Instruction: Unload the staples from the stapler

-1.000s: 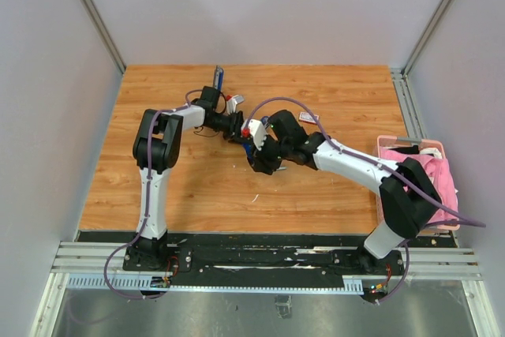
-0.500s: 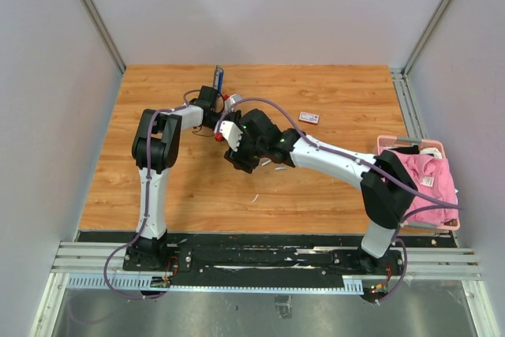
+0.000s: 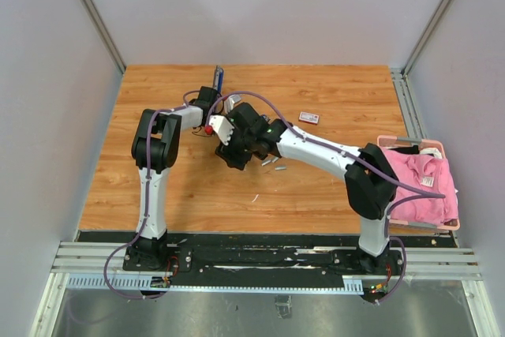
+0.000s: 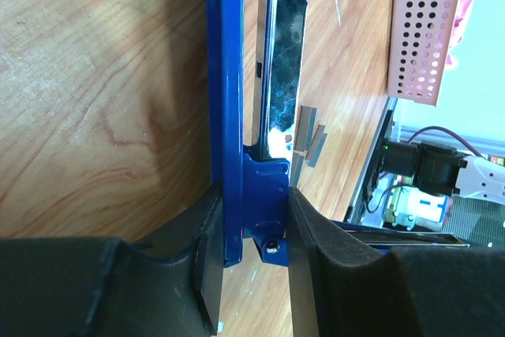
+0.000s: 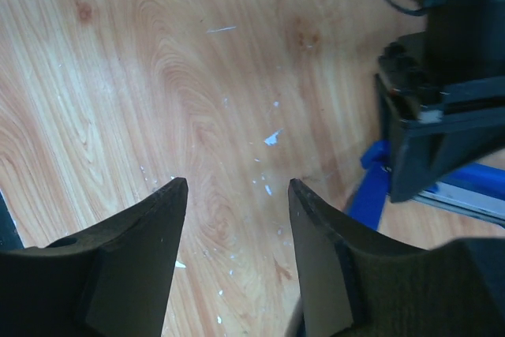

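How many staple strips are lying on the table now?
3. One staple strip lies on the table beside the blue stapler; the other two strips lie next to it. More may hide inside the stapler.

1. A wooden table [image 3: 102, 171] sits between plain grey walls.
2. The left arm [image 3: 150, 195] rises from the near left and reaches toward the far middle. A blue stapler [image 3: 218, 79] sticks out of the left gripper [image 3: 211, 99] toward the far edge.
3. The right arm [image 3: 323, 155] stretches from the near right across to the left. The right gripper [image 3: 231, 159] hangs low over the wood, just near of the left gripper.
4. Short silvery staples [image 3: 269, 162] lie on the wood just right of the right gripper.
5. A small white box [image 3: 309, 117] with red marking lies farther right, apart from them.
6. A pink basket [image 3: 394, 140] at the right edge holds pink cloth [image 3: 434, 187].
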### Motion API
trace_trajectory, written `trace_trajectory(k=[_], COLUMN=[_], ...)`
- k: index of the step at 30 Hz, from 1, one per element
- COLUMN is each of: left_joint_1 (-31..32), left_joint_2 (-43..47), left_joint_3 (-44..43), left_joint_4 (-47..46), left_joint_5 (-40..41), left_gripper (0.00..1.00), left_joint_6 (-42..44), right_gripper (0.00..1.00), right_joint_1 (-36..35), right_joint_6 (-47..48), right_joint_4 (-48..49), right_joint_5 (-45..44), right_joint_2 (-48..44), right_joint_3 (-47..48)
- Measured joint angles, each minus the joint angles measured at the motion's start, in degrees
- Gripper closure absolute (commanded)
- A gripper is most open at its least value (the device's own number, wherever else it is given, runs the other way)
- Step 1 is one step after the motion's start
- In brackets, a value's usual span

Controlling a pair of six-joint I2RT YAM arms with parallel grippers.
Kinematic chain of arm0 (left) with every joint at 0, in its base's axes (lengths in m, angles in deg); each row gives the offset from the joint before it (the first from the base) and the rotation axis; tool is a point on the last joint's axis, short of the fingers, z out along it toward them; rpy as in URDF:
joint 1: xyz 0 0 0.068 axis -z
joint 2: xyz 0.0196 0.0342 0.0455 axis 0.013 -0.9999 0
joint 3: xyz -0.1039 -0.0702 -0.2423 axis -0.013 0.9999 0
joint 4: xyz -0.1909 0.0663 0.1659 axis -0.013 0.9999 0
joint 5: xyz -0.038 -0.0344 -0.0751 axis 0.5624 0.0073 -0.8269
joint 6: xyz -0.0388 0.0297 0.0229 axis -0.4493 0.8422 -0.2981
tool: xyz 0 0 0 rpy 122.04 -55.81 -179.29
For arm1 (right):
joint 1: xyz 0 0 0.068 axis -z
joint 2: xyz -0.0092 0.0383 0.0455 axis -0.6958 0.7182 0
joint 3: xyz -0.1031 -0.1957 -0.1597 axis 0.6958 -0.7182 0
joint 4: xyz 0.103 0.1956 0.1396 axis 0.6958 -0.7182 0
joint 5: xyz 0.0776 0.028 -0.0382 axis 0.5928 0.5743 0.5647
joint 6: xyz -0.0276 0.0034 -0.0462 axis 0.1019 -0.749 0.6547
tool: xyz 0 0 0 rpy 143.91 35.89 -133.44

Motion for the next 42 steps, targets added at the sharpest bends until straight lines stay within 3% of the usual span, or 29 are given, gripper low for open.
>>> trace_trajectory(k=[7,12,17,31,42], left_joint_1=[0.0,-0.1,-0.1,-0.3,-0.4], left_joint_2=[0.0,0.0,0.0,0.0,0.0], left_joint_3=[0.2,0.3,0.5,1.0,1.3], left_joint_4=[-0.4,-0.6,-0.9,-2.1,-2.6], left_joint_5=[-0.2,-0.2,-0.3,-0.7,-0.9], left_gripper=[0.86,0.85,0.85,0.86,0.86], left_joint_6=[-0.3,-0.4,-0.7,-1.6,-2.2], right_gripper=[0.27,0.25,0.25,0.24,0.24], right_joint_1=[3.4,8.8,9.8,9.4,5.2], right_joint_6=[-3.2,-6.4,-7.9,-9.3,-10.8], right_joint_4=[-1.2,0.0,-1.5,-7.6,-8.6], right_joint_5=[-4.8,-5.7,-5.3,15.2,19.5], right_joint_2=[-6.3,-9.6,-8.9,-3.5,9.7], right_joint_3=[0.5,-1.7,-4.7,-3.9,6.0])
